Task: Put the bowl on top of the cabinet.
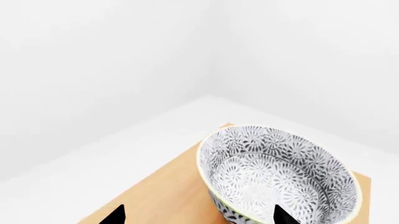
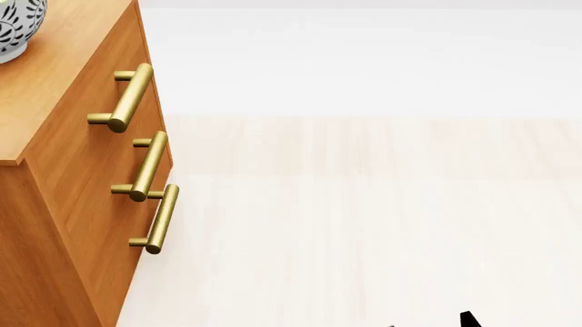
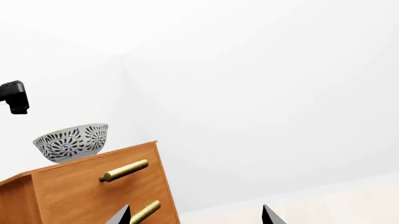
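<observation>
Bowl (image 3: 72,142) atop cabinet (image 3: 93,186), handles (image 2: 127,97) outward.

Cabinet (image 2: 64,170), orange-brown wood with three brass bar handles (image 2: 127,99), occupying the left of the head view and standing on a pale floor (image 2: 382,225). Patterned bowl (image 2: 16,30) resting upright on the cabinet top, upper left corner.
</observation>
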You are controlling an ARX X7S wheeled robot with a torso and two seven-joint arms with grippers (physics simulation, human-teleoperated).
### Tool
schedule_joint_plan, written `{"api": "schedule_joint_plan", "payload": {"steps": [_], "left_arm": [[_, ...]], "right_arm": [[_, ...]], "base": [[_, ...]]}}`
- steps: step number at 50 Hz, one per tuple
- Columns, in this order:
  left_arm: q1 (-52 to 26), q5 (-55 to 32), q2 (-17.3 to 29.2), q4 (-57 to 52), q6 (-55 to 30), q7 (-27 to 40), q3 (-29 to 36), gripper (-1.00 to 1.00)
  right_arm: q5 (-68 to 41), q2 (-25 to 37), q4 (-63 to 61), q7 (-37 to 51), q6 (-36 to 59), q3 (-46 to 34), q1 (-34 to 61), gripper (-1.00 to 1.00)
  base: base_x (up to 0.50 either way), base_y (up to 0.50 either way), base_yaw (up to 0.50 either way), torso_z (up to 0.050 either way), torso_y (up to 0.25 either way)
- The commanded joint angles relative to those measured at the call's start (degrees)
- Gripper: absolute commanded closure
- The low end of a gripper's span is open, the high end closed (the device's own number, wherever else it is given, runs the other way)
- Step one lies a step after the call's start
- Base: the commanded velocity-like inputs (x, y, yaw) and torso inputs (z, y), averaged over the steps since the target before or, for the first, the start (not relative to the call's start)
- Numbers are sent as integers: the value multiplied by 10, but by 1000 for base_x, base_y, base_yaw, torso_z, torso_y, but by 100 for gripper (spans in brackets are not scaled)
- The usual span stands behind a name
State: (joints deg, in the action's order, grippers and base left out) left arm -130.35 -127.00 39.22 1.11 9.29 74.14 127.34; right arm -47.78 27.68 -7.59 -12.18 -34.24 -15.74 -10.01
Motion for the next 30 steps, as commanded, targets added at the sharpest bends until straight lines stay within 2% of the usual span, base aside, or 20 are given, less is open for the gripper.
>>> {"api": "schedule_joint_plan", "payload": {"steps": [1,30], "left_arm": [[26,85,26,-105,34,26,5,-100],[17,250,79,-346,55,158,30,-100]], "right_arm": [[16,-4,4,9,9,-5,8,-100],[31,-6,2,13,14,-9,6,-100]], "base": [[0,0,0,0,0],[0,0,0,0,0]]}}
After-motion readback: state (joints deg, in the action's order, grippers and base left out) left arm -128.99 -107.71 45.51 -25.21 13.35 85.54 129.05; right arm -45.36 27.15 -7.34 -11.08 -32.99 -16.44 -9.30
